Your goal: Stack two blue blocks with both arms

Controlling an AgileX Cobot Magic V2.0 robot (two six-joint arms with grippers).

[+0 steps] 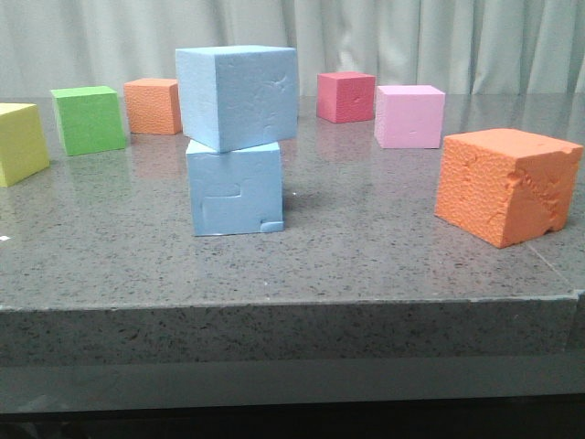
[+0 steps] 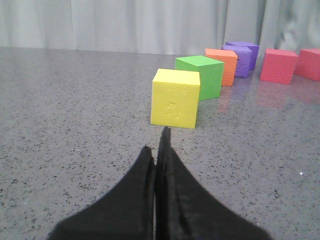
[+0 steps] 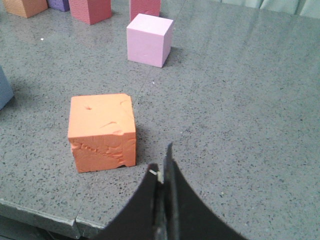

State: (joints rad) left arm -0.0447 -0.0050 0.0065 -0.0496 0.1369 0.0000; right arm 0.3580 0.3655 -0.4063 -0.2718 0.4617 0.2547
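Observation:
Two blue blocks stand stacked left of centre in the front view. The upper blue block (image 1: 239, 96) sits turned and shifted a little on the lower blue block (image 1: 234, 187), which has a notched corner. Neither arm appears in the front view. In the left wrist view my left gripper (image 2: 156, 140) is shut with nothing in it, low over the table in front of a yellow cube (image 2: 175, 98). My right gripper (image 3: 161, 157) is also shut and empty, beside an orange cube (image 3: 102, 131). A sliver of a blue block (image 3: 4, 90) shows at that view's edge.
A yellow cube (image 1: 18, 142), green cube (image 1: 89, 119) and orange cube (image 1: 153, 105) stand at the back left. A red cube (image 1: 345, 96) and pink cube (image 1: 409, 116) stand at the back right. A bigger-looking orange cube (image 1: 505, 186) sits near the right front edge. Purple cubes (image 2: 242, 57) lie beyond.

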